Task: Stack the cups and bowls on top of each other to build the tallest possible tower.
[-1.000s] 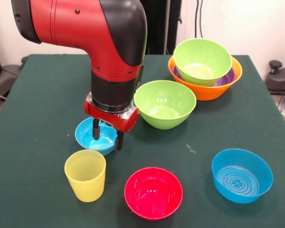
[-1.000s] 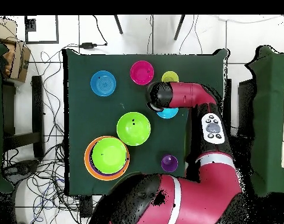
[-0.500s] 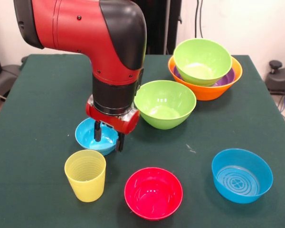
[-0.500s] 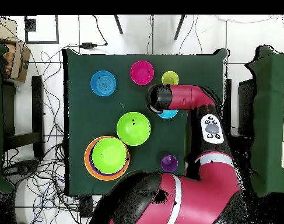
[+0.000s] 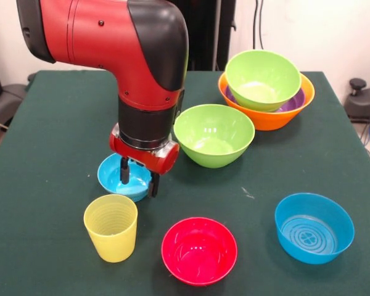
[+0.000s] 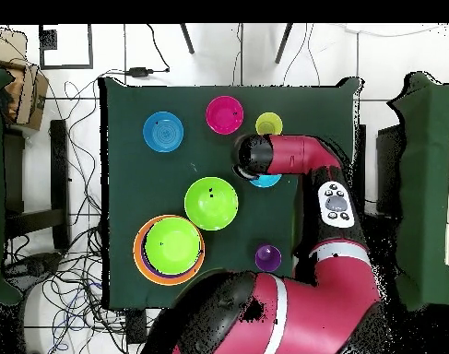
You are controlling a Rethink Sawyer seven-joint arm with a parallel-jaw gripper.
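No legible text, labels, brands, numbers or signs on any item in either view.
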